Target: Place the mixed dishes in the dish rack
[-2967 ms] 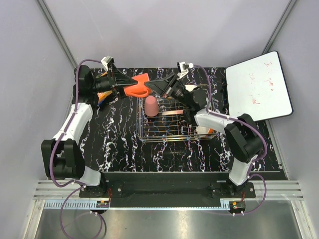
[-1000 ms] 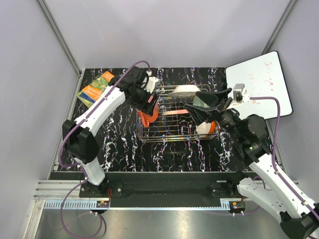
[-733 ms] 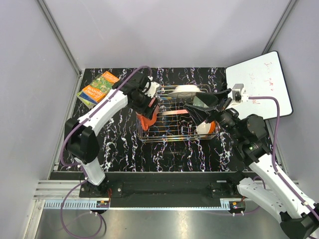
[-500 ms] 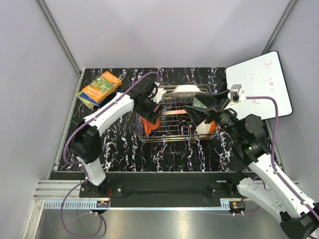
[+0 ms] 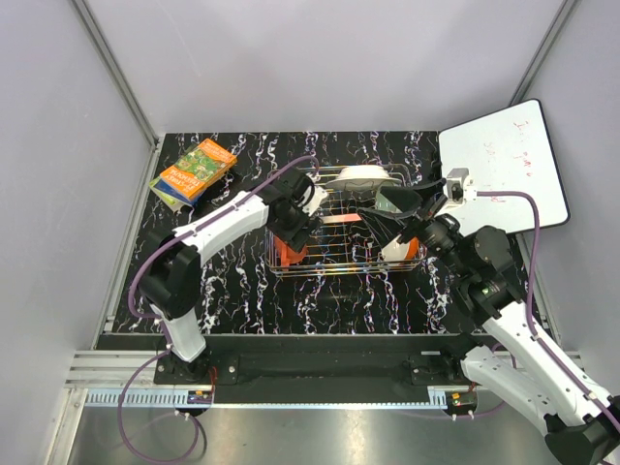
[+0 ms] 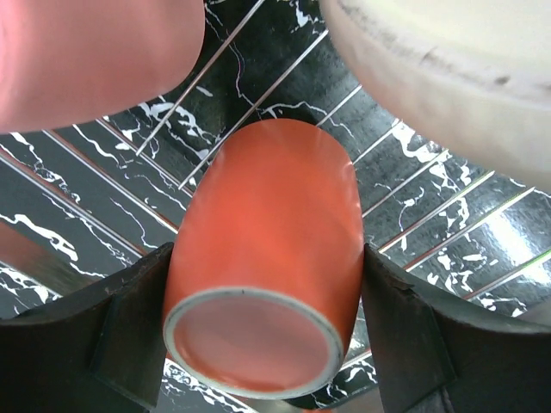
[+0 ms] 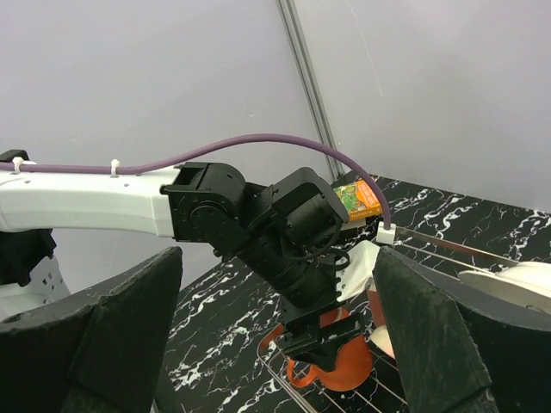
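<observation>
Left end effector (image 6: 263, 344): jaws fairly wide, clamped on the glossy orange handled mug (image 6: 267, 258). One black finger (image 6: 129, 318) is pressed on each side of the mug body, with the round end facing the wrist camera. From the top view, the mug (image 5: 289, 250) sits at the left end of the rectangular silvery wire dish rack (image 5: 334, 263), inside the rack outline. The rack wires run directly under it in the wrist view; can't tell if it touches them.

Right end effector (image 7: 275, 288): jaws fully apart, nothing between them and nothing touched. In the top view it (image 5: 387, 208) hangs over the right half of the rack.

Rack contents:
- Smooth pink tumbler (image 6: 86, 52), just beside the mug.
- Cream round bowl (image 6: 448, 77), near the mug on the other side. In the top view it (image 5: 358, 177) is at the rack's far edge.
- Pale green bowl (image 5: 395, 200), right of centre and partly covered by the right end effector.
- Something white with orange at the right end; can't identify it.

The rack stands mid-worktop on the black marbled worktop (image 5: 232, 291).

Outside the rack: orange-green book (image 5: 194, 170) at the far-left corner of the worktop, and a white board (image 5: 504, 165) with red scribble at the far right.
</observation>
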`<state>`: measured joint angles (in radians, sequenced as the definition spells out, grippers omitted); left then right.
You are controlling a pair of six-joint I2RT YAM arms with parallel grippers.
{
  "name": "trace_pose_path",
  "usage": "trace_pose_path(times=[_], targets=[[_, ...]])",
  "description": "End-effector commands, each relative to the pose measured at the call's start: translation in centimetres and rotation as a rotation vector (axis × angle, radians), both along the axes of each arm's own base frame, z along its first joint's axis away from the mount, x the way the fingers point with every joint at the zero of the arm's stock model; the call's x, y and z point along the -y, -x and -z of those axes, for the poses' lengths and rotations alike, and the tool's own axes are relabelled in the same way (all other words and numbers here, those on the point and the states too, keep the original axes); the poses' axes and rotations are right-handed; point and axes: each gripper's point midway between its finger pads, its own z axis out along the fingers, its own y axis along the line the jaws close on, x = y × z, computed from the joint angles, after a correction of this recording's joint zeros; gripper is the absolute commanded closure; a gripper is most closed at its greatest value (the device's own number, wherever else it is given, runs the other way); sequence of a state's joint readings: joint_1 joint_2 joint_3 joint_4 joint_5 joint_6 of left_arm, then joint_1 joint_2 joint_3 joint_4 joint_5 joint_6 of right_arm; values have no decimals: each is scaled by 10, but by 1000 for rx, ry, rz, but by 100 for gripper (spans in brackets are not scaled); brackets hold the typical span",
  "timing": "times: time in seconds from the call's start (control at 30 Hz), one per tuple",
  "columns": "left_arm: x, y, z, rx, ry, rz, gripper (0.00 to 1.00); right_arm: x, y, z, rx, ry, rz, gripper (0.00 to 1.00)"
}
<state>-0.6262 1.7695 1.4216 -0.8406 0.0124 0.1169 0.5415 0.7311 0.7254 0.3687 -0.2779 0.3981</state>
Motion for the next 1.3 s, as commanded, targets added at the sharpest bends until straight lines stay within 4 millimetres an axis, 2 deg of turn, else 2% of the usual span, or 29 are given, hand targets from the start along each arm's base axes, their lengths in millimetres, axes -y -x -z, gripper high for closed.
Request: trace_pose_path(times=[0.0, 0.17, 0.2, 0.23, 0.3, 0.43, 0.47, 0.5, 0.6, 0.67, 0.97, 1.03, 1.07, 1.1, 1.17, 1.2, 1.27], targets=[[4, -13, -4, 83, -5, 15, 100, 3, 1, -5, 15, -24, 10, 0], [6, -10, 0, 74, -11, 16, 98, 3, 0, -2, 3, -27, 12, 0], [6, -10, -1, 75, -10, 15, 92, 3, 0, -2, 3, -27, 12, 0], [5, -8, 1, 69, -11, 13, 80, 3, 0, -2, 2, -28, 12, 0], [4, -7, -2, 72, -10, 17, 66, 3, 0, -1, 1, -27, 13, 0], [1, -8, -9, 95, -17, 15, 45, 2, -2, 2, -11, -21, 16, 0], [0, -8, -14, 106, -14, 12, 30, 2, -2, 3, -14, -19, 16, 0], [-1, -8, -17, 111, -13, 10, 22, 2, -3, 4, -21, -19, 20, 0], [-1, -8, -28, 131, 2, 5, 15, 3, -4, 6, -26, -11, 26, 0], [-1, -7, -35, 142, 13, 3, 1, 3, -5, 7, -29, -7, 32, 0], [11, 3, -77, 142, 119, 12, 1, 6, -13, 21, -77, 40, 73, 0], [16, 7, -91, 133, 161, 26, 1, 13, -25, 34, -150, 90, 142, 0], [17, 9, -102, 146, 182, 33, 1, 17, -32, 40, -190, 116, 179, 0], [19, 9, -116, 166, 204, 41, 1, 26, -44, 61, -291, 198, 262, 0], [21, 13, -143, 214, 256, 62, 1, 37, -51, 78, -371, 268, 335, 0], [19, 11, -160, 256, 271, 64, 1, 50, -57, 91, -428, 312, 412, 0], [12, 12, -187, 327, 296, 63, 1, 66, -61, 101, -477, 348, 505, 0]])
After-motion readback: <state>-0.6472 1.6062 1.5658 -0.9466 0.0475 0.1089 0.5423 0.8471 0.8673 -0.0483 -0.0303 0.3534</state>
